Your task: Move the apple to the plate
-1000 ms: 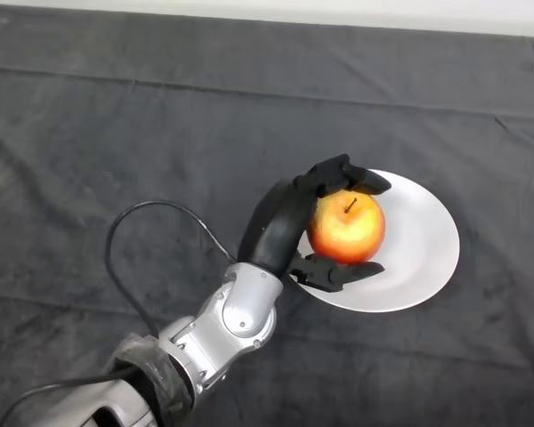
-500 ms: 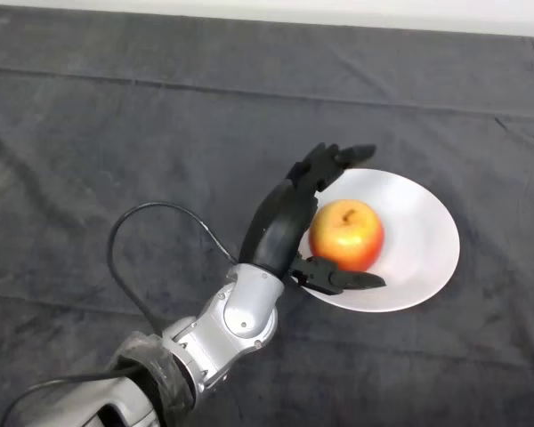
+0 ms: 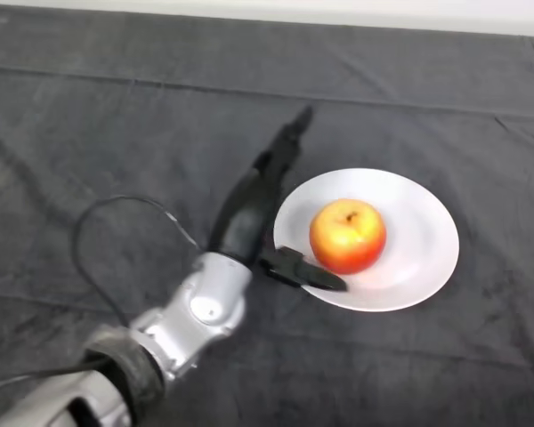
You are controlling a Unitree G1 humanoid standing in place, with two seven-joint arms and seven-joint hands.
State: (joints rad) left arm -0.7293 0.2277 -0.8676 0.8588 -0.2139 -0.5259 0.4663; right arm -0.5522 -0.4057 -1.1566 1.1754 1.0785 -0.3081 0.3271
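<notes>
A red and yellow apple (image 3: 347, 235) stands upright, stem up, in the middle of a white plate (image 3: 418, 213) right of the table's centre. My left hand (image 3: 249, 209) lies just left of the plate, open, with its fingers (image 3: 285, 142) stretched straight toward the far side. Its thumb (image 3: 303, 271) reaches over the plate's near left rim and stops short of the apple. Nothing is held in the hand.
A dark grey cloth (image 3: 116, 116) covers the whole table, with a pale strip along its far edge. My silver-grey forearm (image 3: 191, 311) comes in from the lower left.
The hand let go of the apple, its fingers straightened, and it drew back to the left off the plate. The apple stayed on the plate.
</notes>
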